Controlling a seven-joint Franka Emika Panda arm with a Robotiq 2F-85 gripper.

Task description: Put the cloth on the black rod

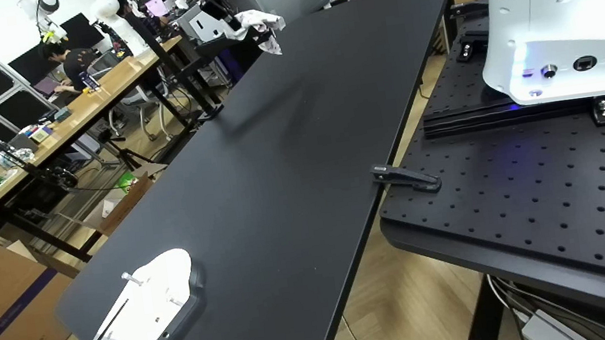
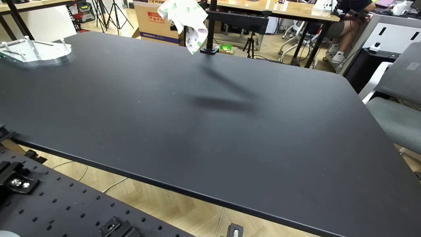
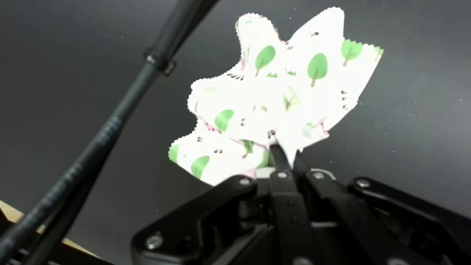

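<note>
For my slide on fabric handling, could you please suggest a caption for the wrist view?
Wrist view: the gripper pinches a white cloth printed with green-crowned trees, above the black tabletop.

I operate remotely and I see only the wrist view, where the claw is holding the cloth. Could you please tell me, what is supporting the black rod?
Observer: In both exterior views, the black rod reaches out sideways from an upright black post.
Operator: Thank you, this I could not see. Does any object lie on the table?
Observer: Yes. A light-coloured plate with pegs lies near one end of the table; both exterior views show it.
</note>
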